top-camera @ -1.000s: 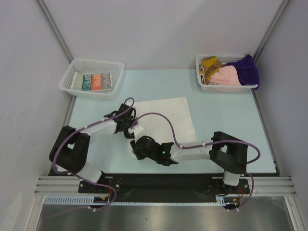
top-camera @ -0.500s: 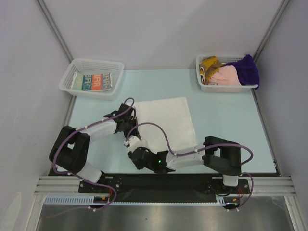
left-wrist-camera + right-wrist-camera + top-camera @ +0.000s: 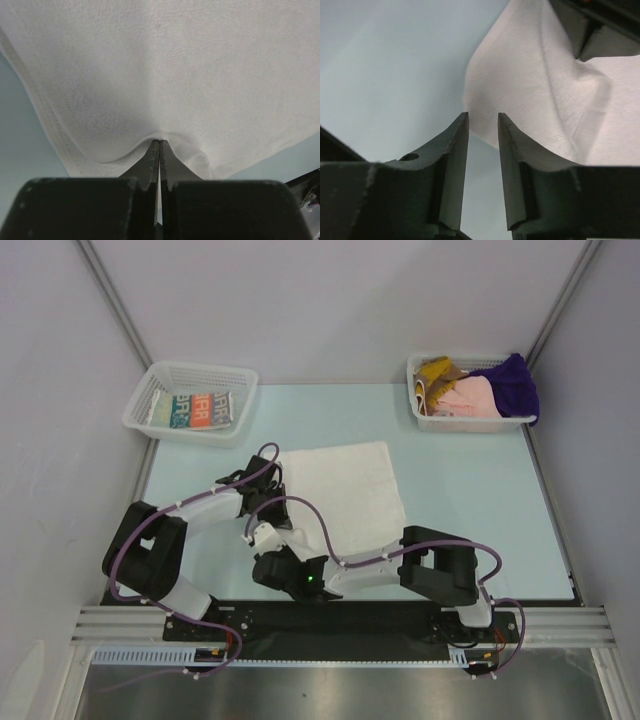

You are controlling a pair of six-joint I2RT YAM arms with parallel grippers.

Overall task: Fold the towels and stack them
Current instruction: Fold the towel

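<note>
A plain white towel [image 3: 345, 490] lies spread flat in the middle of the table. My left gripper [image 3: 271, 499] is shut on its left edge; the left wrist view shows the jaws [image 3: 160, 143] pinching a raised fold of the white cloth [image 3: 175, 75]. My right gripper [image 3: 262, 540] is open and empty, low over the table just short of the towel's near-left corner [image 3: 520, 90]. Its fingertips [image 3: 461, 122] stand a narrow gap apart. A folded orange-teal-white print towel [image 3: 196, 410] lies in the left basket. Mustard [image 3: 435, 370], pink [image 3: 470, 397] and purple [image 3: 512, 383] towels fill the right basket.
A white mesh basket [image 3: 150, 400] stands at the back left and another [image 3: 470, 423] at the back right. The left gripper's body [image 3: 600, 30] shows at the top right of the right wrist view, close to my right fingers. Grey walls enclose the table.
My right arm has lowered its gripper a little, by the towel's near-left corner. The left gripper and the towel have stayed put.
</note>
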